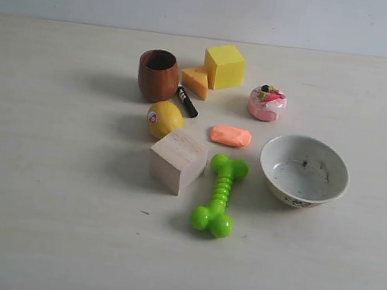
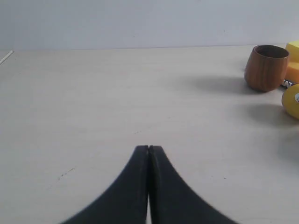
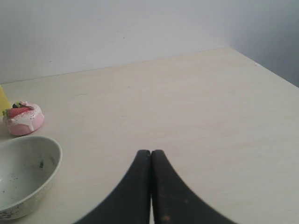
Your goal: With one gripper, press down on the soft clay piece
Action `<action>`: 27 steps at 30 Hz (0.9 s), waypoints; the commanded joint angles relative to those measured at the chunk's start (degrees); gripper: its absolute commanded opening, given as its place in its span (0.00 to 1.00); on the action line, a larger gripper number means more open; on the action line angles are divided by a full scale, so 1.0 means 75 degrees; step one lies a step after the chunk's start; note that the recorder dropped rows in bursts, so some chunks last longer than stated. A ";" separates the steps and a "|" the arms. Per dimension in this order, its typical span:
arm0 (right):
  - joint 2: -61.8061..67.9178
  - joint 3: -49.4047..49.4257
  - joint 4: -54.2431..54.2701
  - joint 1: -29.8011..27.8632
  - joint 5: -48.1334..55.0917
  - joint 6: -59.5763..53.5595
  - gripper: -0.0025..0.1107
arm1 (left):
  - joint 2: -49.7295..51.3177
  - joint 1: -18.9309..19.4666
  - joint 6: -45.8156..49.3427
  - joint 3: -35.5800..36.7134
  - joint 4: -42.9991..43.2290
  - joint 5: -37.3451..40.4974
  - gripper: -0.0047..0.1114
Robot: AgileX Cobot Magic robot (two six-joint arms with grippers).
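Note:
The soft clay piece [image 1: 230, 136] is a flat salmon-orange lump lying on the table between the yellow ball and the white bowl, seen only in the exterior view. Neither arm shows in that view. In the left wrist view my left gripper [image 2: 148, 148] is shut, black fingers pressed together over bare table, far from the clay. My right gripper [image 3: 151, 152] is also shut with nothing in it, over bare table beside the bowl. The clay is out of both wrist views.
Around the clay stand a wooden cup [image 1: 158, 75], cheese wedge [image 1: 195, 82], yellow cube [image 1: 224, 66], pink cake toy [image 1: 267, 103], white bowl [image 1: 304, 171], yellow ball [image 1: 164, 119], wooden block [image 1: 176, 160], green bone toy [image 1: 219, 195] and a black marker [image 1: 187, 102].

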 commanded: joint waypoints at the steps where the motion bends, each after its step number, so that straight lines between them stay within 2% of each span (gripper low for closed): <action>1: -0.0045 0.0038 -0.0002 0.0003 -0.0032 0.0001 0.02 | -0.0047 -0.0033 -0.0020 0.0002 -0.0018 -0.0053 0.04; 12: -0.0045 0.0038 -0.0002 0.0003 -0.0032 0.0001 0.02 | -0.0047 -0.0033 -0.0020 0.0002 -0.0018 -0.0166 0.04; 22: -0.0045 0.0038 -0.0002 0.0003 -0.0032 0.0001 0.02 | -0.0047 -0.0033 -0.0092 0.0002 -0.0018 -0.1990 0.04; 27: -0.0045 0.0038 -0.0002 0.0003 -0.0032 0.0001 0.02 | -0.0047 -0.0033 -0.0092 0.0002 -0.0018 -0.2136 0.04</action>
